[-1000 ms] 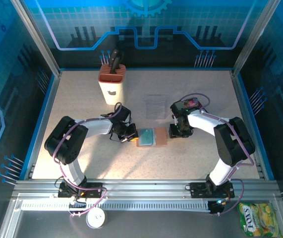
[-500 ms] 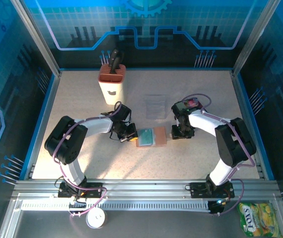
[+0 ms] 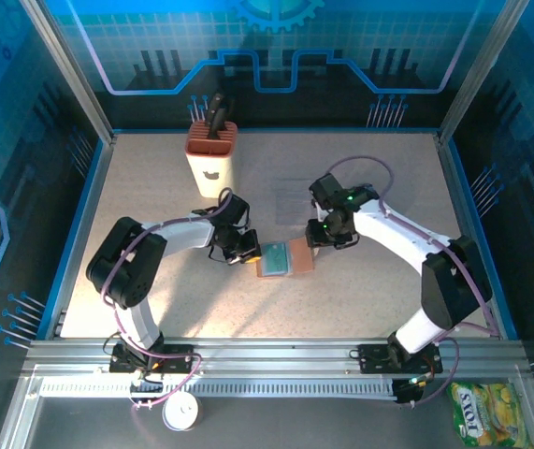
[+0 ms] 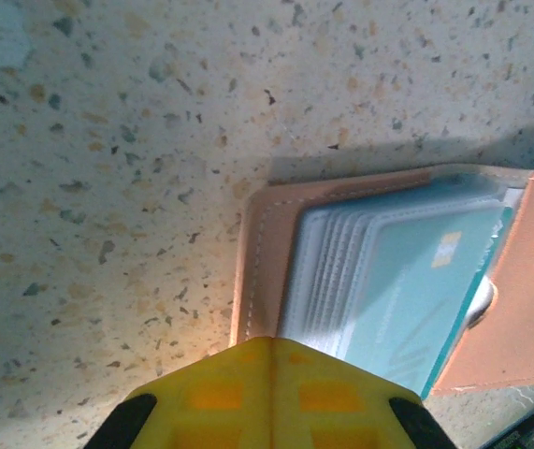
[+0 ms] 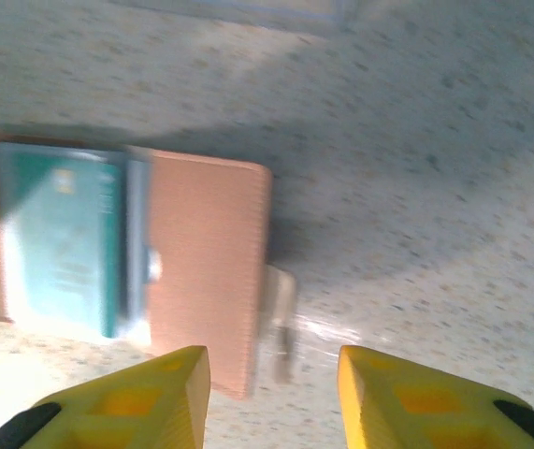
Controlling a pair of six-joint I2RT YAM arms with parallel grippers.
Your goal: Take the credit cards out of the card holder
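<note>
The brown card holder (image 3: 287, 258) lies open on the table, and teal credit cards (image 4: 407, 281) are tucked in its left pocket stack. My left gripper (image 4: 271, 351) is shut with nothing between its fingers, its tip resting at the holder's left edge (image 4: 252, 262). In the top view the left gripper (image 3: 246, 253) sits just left of the holder. My right gripper (image 5: 271, 379) hangs open above the holder's right edge, the brown flap (image 5: 206, 271) and its small clasp tab (image 5: 281, 323) ahead of the fingers. From above, the right gripper (image 3: 319, 241) is at the holder's right side.
A clear plastic tray (image 3: 294, 199) lies just behind the holder. A tan block with dark handles (image 3: 211, 159) stands at the back left. A yellow-green snack packet (image 3: 482, 412) and a white disc (image 3: 180, 412) lie off the table in front.
The right arm has swung left and its gripper now hangs over the holder's right edge instead of standing beside it. The left gripper and the holder have not moved.
</note>
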